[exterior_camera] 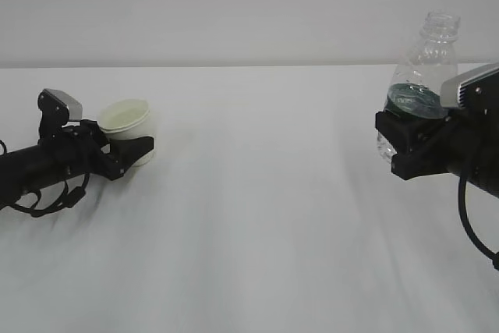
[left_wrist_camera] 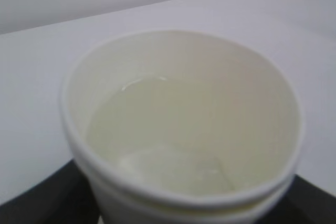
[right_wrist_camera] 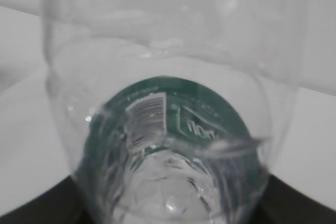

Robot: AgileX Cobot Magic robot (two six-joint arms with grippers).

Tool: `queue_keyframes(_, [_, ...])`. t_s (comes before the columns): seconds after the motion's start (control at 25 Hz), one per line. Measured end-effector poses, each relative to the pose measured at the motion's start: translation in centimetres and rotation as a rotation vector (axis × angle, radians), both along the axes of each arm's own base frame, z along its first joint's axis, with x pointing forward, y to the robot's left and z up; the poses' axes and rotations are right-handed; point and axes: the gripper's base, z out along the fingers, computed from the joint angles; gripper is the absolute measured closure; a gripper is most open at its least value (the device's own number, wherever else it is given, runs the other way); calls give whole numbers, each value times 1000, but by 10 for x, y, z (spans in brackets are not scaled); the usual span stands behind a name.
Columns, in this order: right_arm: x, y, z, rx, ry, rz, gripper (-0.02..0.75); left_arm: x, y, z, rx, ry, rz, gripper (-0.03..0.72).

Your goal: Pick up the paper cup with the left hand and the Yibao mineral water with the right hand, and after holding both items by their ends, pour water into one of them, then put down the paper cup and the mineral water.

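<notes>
The white paper cup (exterior_camera: pixel 125 118) stands at the left of the table, holding pale liquid (left_wrist_camera: pixel 157 140). My left gripper (exterior_camera: pixel 134 144) has its black fingers (left_wrist_camera: pixel 37 203) on either side of the cup's lower wall, and I cannot tell whether they still press it. At the right, the clear Yibao mineral water bottle (exterior_camera: pixel 419 68) is capless and leans slightly. My right gripper (exterior_camera: pixel 399 136) is shut on its lower body, just under the dark green label (right_wrist_camera: pixel 210 119). The bottle fills the right wrist view, with a black finger (right_wrist_camera: pixel 31 211) at the bottom corner.
The white table (exterior_camera: pixel 257 216) stretches bare between the two arms, with a pale wall behind it. Loose black cables (exterior_camera: pixel 472 224) hang from the left arm (exterior_camera: pixel 47 193) and the right arm.
</notes>
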Motion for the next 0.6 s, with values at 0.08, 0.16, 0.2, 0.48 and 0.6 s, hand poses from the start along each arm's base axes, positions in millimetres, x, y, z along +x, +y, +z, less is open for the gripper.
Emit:
queue_keyframes(0.08, [0, 0, 0, 0, 0, 0, 339, -1, -1, 0, 4, 0, -12, 127])
queue_keyframes(0.16, [0, 0, 0, 0, 0, 0, 339, -2, -1, -1, 10, 0, -26, 103])
queue_keyframes(0.2, [0, 0, 0, 0, 0, 0, 339, -2, -2, -1, 12, 0, -32, 92])
queue_keyframes(0.48, [0, 0, 0, -2, 2, 1, 339, -5, -3, -2, 24, 2, -66, 65])
queue_keyframes(0.6, [0, 0, 0, -2, 2, 1, 339, -8, 2, 3, 28, 2, -64, 63])
